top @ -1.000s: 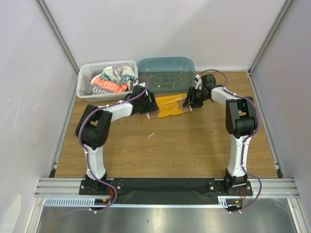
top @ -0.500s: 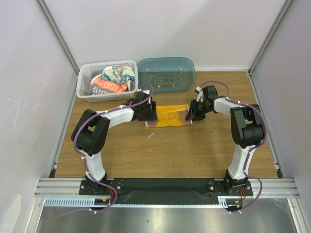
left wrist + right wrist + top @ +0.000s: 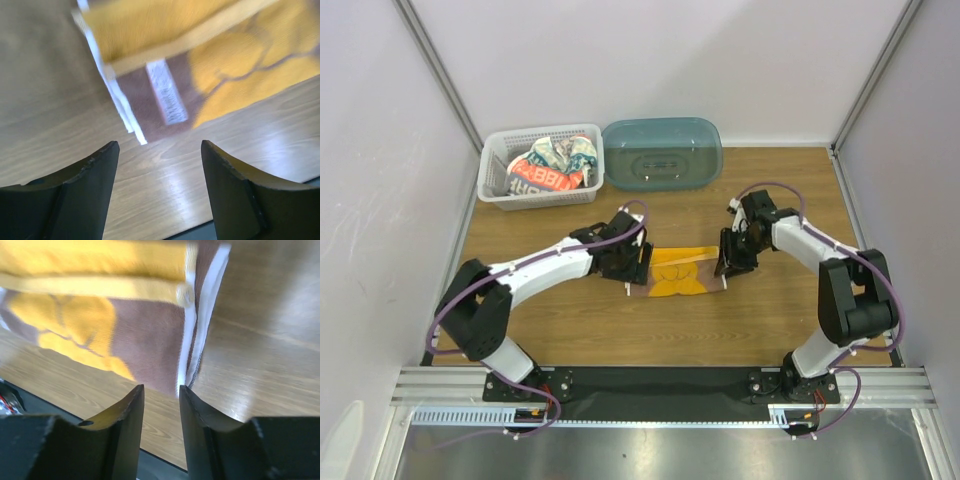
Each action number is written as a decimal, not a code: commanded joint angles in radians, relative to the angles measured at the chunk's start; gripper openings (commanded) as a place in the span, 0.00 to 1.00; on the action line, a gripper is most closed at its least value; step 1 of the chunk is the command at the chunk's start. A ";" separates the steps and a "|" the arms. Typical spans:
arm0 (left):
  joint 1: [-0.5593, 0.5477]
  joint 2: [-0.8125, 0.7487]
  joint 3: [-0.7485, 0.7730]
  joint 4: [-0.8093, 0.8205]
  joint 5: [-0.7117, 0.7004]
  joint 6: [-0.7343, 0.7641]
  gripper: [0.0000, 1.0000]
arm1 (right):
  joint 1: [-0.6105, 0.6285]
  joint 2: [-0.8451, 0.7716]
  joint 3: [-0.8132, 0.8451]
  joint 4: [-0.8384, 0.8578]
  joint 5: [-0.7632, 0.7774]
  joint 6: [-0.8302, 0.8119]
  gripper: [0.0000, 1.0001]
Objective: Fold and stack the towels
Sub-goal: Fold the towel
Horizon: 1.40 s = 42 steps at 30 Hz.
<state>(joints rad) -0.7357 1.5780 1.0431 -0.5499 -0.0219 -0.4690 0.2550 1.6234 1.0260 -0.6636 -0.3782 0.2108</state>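
left hand (image 3: 159,145): fingers apart | brown towel (image 3: 220,70): ahead, on table (image 3: 165,185)

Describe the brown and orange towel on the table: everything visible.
The brown towel is soft woven cloth with large orange shapes, an orange band and a white edge strip. A small white label is sewn near its left end. It appears folded over and lies flat on the wooden table between the arms. The left gripper is open just short of its left end. The right gripper, jaws narrowly apart, is at its right edge. Contact cannot be told.
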 commanded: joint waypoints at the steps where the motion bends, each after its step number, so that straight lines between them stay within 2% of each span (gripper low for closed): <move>1: 0.025 -0.043 0.135 -0.067 -0.035 0.041 0.73 | -0.031 -0.059 0.132 -0.062 0.024 -0.034 0.41; 5: 0.044 0.003 0.202 -0.050 -0.047 0.033 0.72 | -0.051 -0.023 0.221 -0.076 0.016 -0.039 0.41; 8: 0.055 0.071 0.241 -0.057 -0.073 0.001 0.63 | -0.053 -0.008 0.243 -0.071 0.025 -0.042 0.40; 12: 0.053 0.129 0.301 -0.094 -0.070 -0.016 0.61 | -0.051 -0.011 0.237 -0.076 0.053 -0.037 0.40; 20: 0.055 0.145 0.261 -0.133 0.014 -0.039 0.59 | -0.056 -0.007 0.229 -0.088 0.078 -0.022 0.39; 23: 0.052 0.148 0.241 -0.116 0.092 -0.065 0.60 | -0.056 -0.002 0.232 -0.099 0.085 -0.024 0.38; 29: 0.047 0.168 0.195 -0.073 0.145 -0.100 0.59 | -0.057 0.003 0.233 -0.110 0.087 -0.037 0.37; 30: 0.045 0.169 0.192 -0.068 0.140 -0.102 0.57 | -0.057 0.004 0.235 -0.111 0.087 -0.039 0.37; 32: 0.045 0.169 0.193 -0.056 0.128 -0.106 0.46 | -0.057 0.007 0.241 -0.114 0.085 -0.045 0.36; 33: 0.045 0.166 0.196 -0.051 0.114 -0.106 0.36 | -0.059 0.009 0.244 -0.114 0.082 -0.045 0.34; 35: 0.045 0.168 0.202 -0.047 0.094 -0.105 0.25 | -0.059 0.010 0.246 -0.114 0.081 -0.047 0.34; 37: 0.045 0.168 0.222 -0.054 0.054 -0.103 0.05 | -0.059 0.012 0.250 -0.113 0.081 -0.047 0.33; 38: 0.045 0.168 0.232 -0.059 0.042 -0.102 0.00 | -0.059 0.015 0.250 -0.113 0.079 -0.048 0.33; 42: 0.045 0.152 0.262 -0.068 0.025 -0.091 0.00 | -0.057 0.020 0.259 -0.106 0.073 -0.045 0.31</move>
<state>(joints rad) -0.6868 1.7489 1.2472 -0.6281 0.0399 -0.5671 0.2008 1.6314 1.2423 -0.7685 -0.3031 0.1802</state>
